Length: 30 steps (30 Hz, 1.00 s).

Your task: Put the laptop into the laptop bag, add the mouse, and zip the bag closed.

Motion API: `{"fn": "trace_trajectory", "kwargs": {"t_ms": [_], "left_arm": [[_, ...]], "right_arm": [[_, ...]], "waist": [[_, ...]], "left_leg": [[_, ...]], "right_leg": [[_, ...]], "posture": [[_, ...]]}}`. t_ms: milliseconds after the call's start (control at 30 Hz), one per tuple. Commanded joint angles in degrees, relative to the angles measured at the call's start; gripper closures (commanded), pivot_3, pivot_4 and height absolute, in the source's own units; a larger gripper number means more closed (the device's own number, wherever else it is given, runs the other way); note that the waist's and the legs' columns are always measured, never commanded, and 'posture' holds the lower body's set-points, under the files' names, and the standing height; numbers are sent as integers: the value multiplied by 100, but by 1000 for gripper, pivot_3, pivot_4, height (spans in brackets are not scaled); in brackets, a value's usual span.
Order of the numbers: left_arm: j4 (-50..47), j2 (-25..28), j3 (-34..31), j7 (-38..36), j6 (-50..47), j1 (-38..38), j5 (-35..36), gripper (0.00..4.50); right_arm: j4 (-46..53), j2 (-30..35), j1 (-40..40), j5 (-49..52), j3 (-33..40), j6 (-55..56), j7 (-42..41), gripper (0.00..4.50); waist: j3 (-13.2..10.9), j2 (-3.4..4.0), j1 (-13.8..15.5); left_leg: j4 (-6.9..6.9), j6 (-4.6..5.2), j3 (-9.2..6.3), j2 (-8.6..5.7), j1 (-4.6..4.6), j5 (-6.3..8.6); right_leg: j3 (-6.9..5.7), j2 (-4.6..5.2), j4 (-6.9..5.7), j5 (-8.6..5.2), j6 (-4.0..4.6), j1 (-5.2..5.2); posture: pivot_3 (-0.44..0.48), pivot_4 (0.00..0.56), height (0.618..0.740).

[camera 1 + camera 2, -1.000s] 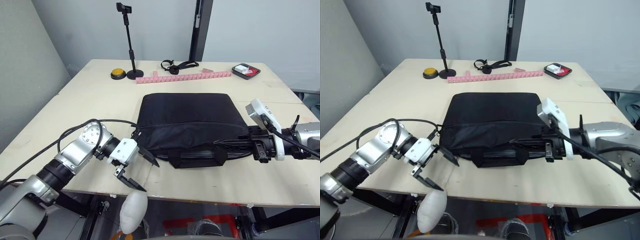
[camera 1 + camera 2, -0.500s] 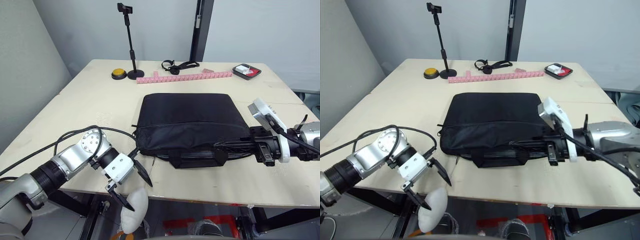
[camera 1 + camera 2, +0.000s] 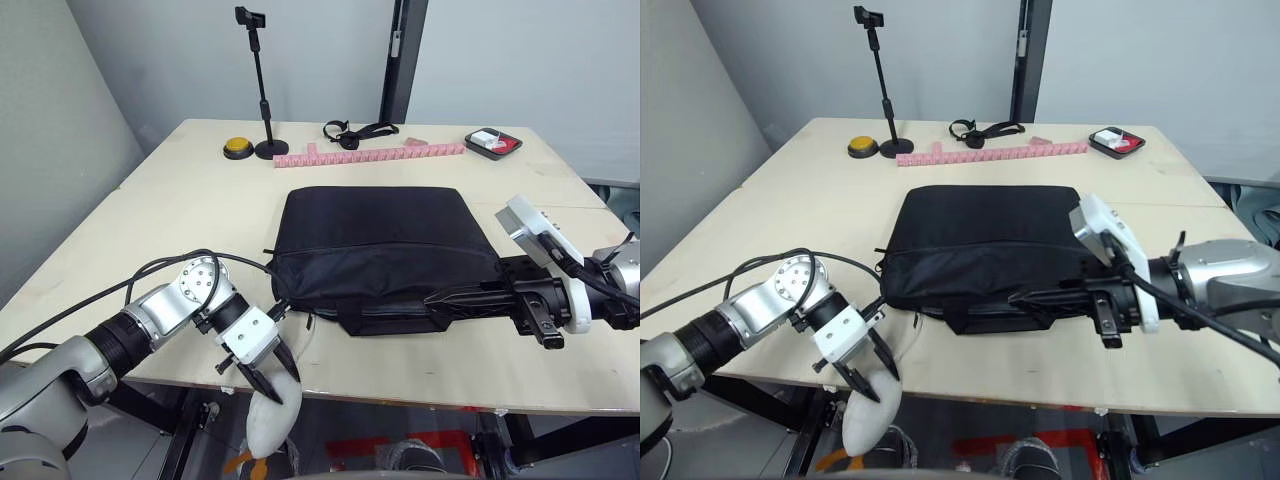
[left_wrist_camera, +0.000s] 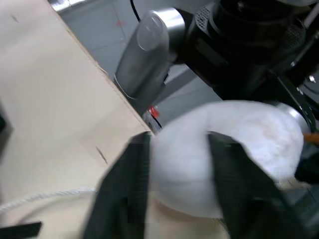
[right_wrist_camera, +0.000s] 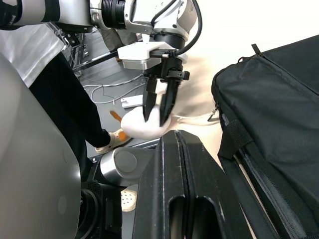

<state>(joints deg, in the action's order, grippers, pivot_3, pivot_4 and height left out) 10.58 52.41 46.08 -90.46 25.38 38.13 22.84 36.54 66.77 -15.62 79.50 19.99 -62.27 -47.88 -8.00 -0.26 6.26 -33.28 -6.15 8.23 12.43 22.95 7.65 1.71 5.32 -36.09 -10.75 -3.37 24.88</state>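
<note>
Lighting's looking pretty even and bright here, soft overhead stuff washing over the pale wooden table [image 3: 150,215] with no harsh glare. The large black fabric laptop bag [image 3: 380,245] is soaking up light, so its folds are barely showing. The left wrist view is coming out blurry, with the white soft toy [image 4: 224,149] smearing out of focus.

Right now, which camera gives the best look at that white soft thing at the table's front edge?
The left wrist view: the white soft toy looms large between the left gripper's two black fingers. The head views show it smaller, hanging off the table edge under that gripper. The right wrist view shows it farther off, the fingers astride it, with a bit of orange below.
</note>
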Motion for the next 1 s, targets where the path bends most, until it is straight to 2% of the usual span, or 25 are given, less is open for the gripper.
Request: {"fn": "trace_trajectory", "kwargs": {"t_ms": [33, 233, 400, 533, 633, 700, 800, 1000], "left_arm": [[92, 36, 14, -204, 29, 181, 22, 4484], [-127, -23, -332, -204, -499, 155, 331, 4484], [-786, -104, -975, -204, -2063, 145, 1211, 4484], [-839, -452, -1621, -58, -3316, 196, 1640, 4484], [-721, -781, -1851, 64, -3612, 145, 1390, 4484], [-278, -1274, -1851, 574, -3491, 168, 838, 4484], [75, -1799, -1991, 977, -3482, 170, 410, 4484], [124, -1975, -1856, 1026, -3030, -171, -442, 4484]], "right_arm": [[11, 91, -112, 61, 135, 124, 15, 4500], [-5, 113, -95, 10, 149, 154, 13, 4500], [-20, 120, -101, -23, 116, 176, 0, 4500], [-66, 127, -156, -64, 54, 193, -10, 4500], [-105, 128, -190, -99, 36, 198, -30, 4500], [-114, 128, -217, -147, 4, 203, -22, 4500], [-90, 133, -206, -196, 0, 203, -26, 4500], [-10, 79, -126, -343, -33, 231, 38, 4500]], "waist": [[1, 0, 7], [1, 0, 5], [1, 0, 4], [1, 0, -3], [1, 0, -7], [3, 3, -7], [1, 0, 4], [1, 1, -32]], "left_leg": [[-1, 0, 1, 0, -1, 0], [-2, 0, 0, 0, 0, 0], [-5, 0, 0, 0, 1, 0], [-5, 0, 0, 0, 1, 0], [-6, 0, 0, -1, 1, 0], [-6, 0, 0, -1, 2, 0], [-12, 3, -5, -3, 8, -1], [-2, 4, -6, -2, 17, -1]], "right_leg": [[0, 0, -1, 0, 0, -1], [0, 0, -2, 0, 0, 0], [0, 0, -6, 0, 1, 1], [0, 0, -6, 0, 1, 1], [0, 0, -5, 1, 1, 0], [0, 0, -2, 1, 1, -1], [-3, 2, -2, 1, 2, -2], [-7, 1, 7, 0, 0, 2]], "posture": [[0, 150, 739], [0, 150, 739], [0, 150, 739], [0, 150, 739], [0, 150, 739], [0, 150, 739], [0, 150, 739], [0, 150, 739]]}}
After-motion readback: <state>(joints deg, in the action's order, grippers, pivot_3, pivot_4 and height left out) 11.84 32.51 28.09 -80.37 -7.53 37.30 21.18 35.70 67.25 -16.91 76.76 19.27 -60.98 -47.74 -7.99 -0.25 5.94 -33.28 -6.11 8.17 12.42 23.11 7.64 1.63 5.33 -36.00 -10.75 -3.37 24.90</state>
